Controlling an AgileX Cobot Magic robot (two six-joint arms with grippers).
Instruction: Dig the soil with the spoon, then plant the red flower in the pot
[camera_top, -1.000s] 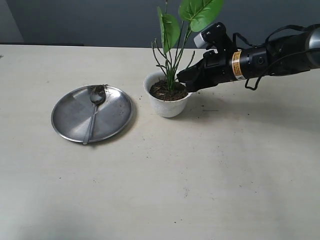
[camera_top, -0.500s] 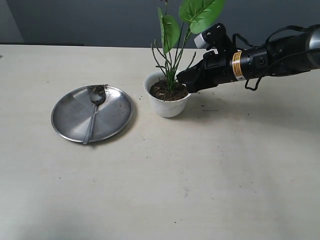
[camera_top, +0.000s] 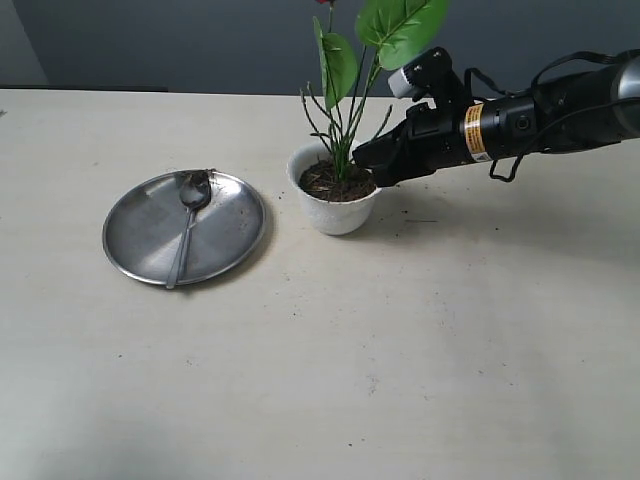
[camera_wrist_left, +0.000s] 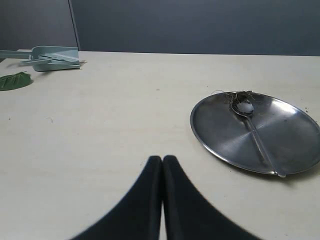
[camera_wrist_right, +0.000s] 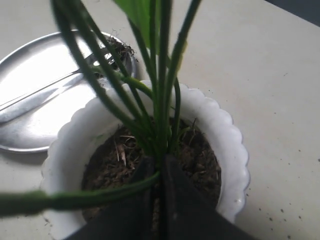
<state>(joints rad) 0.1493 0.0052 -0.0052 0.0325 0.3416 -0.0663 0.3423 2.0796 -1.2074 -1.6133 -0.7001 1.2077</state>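
The red flower (camera_top: 340, 60) (2 broad leaves) stands in the white pot (camera_top: 335, 215).

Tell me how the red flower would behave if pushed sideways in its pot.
The red flower is probably top-heavy: broad leaves sit high on thin stems, far above the pot. The stems look slim and would likely bend rather than resist. Its base sits in loose soil, pinched by the right gripper, so unheld it may lean.
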